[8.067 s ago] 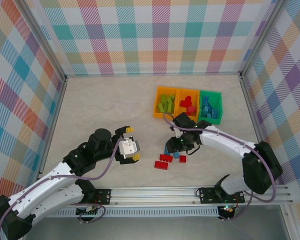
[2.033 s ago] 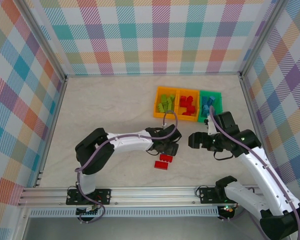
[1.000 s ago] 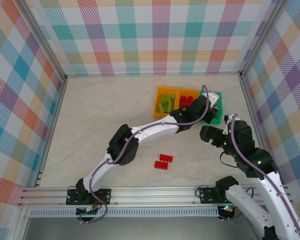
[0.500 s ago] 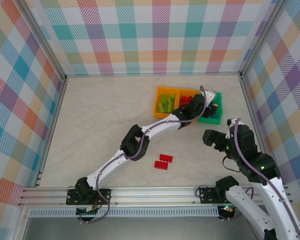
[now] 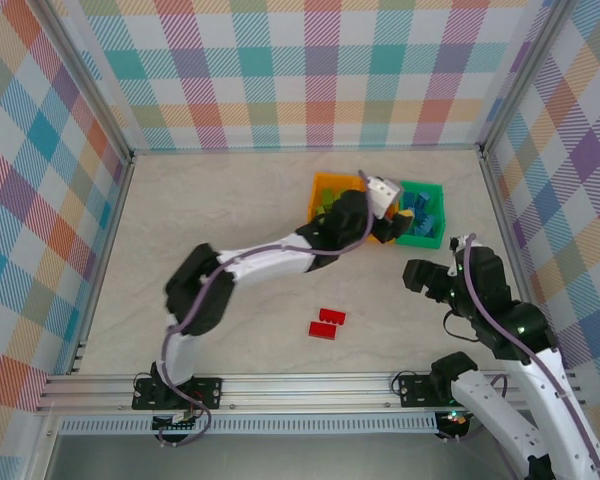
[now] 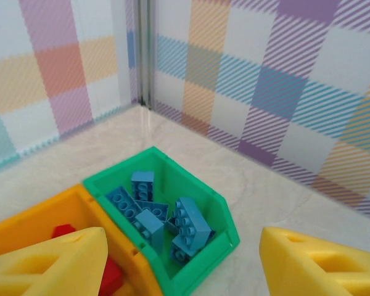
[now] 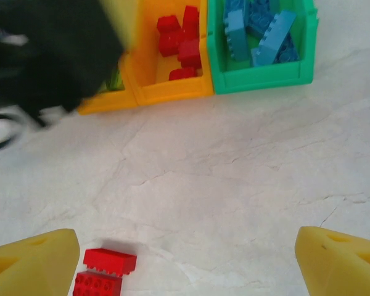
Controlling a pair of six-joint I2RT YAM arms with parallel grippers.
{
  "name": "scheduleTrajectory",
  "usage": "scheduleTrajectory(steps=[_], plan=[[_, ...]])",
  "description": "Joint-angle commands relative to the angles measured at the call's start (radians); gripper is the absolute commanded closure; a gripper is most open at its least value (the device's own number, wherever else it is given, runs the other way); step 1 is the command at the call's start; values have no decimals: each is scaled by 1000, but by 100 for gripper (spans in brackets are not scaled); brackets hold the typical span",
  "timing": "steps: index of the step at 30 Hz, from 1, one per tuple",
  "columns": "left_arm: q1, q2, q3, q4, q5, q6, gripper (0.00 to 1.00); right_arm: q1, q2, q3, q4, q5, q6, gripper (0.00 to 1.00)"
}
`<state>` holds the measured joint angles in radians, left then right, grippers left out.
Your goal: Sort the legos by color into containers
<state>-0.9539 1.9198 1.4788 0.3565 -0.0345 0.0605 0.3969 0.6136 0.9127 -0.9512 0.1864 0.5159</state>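
From above, the left claw (image 5: pixel 388 198) hangs at the left edge of the bright green plastic bin (image 5: pixel 421 239), in the upper right of the frame. An orange plastic bin (image 5: pixel 319 192) with lime green bricks (image 5: pixel 326 208) sits to the left of the arm. Two small red plastic studded bricks (image 5: pixel 327 322) lie on the pale table (image 5: pixel 210 220) near the middle, well apart from the bins. The right claw (image 5: pixel 418 275) waits to the right of them.

In the left wrist view, the left claw (image 6: pixel 182 262) is wide and holds nothing. Under it the green bin (image 6: pixel 203 274) holds light blue studded bricks (image 6: pixel 166 219). A second orange bin (image 6: pixel 49 209) touches it at the lower left, with a red brick (image 6: pixel 111 275) inside.

In the right wrist view, the right claw (image 7: pixel 185 259) is wide too, and empty. The red bricks (image 7: pixel 105 271) lie close together at the lower left, just beside one yellow finger (image 7: pixel 31 262). The orange bin (image 7: pixel 172 91) with the red ones is at the top.

I think the job is nearly done, with only those two to put away. It is best to come straight down on one brick, not both. Pinch its long sides, lift it well above the bin wall, and let go over the orange bin with the reds. The two arms should keep out of each other's way.
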Motion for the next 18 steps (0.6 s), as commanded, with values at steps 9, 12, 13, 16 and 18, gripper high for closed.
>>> scheduleTrajectory(steps=[9, 12, 13, 16, 18], plan=[[-15, -816, -381, -593, 62, 492, 21, 162, 373, -41, 121, -228, 130, 11], [-19, -954, -424, -832, 64, 587, 13, 260, 479, -69, 231, -232, 199, 11], [-20, -988, -440, -884, 56, 607, 11, 282, 512, -77, 260, -238, 221, 11], [-25, -1097, -502, -1010, 54, 657, 5, 362, 622, -99, 339, -230, 302, 10], [-26, -1168, -551, -1060, 64, 684, 2, 419, 692, -99, 372, -206, 350, 7]])
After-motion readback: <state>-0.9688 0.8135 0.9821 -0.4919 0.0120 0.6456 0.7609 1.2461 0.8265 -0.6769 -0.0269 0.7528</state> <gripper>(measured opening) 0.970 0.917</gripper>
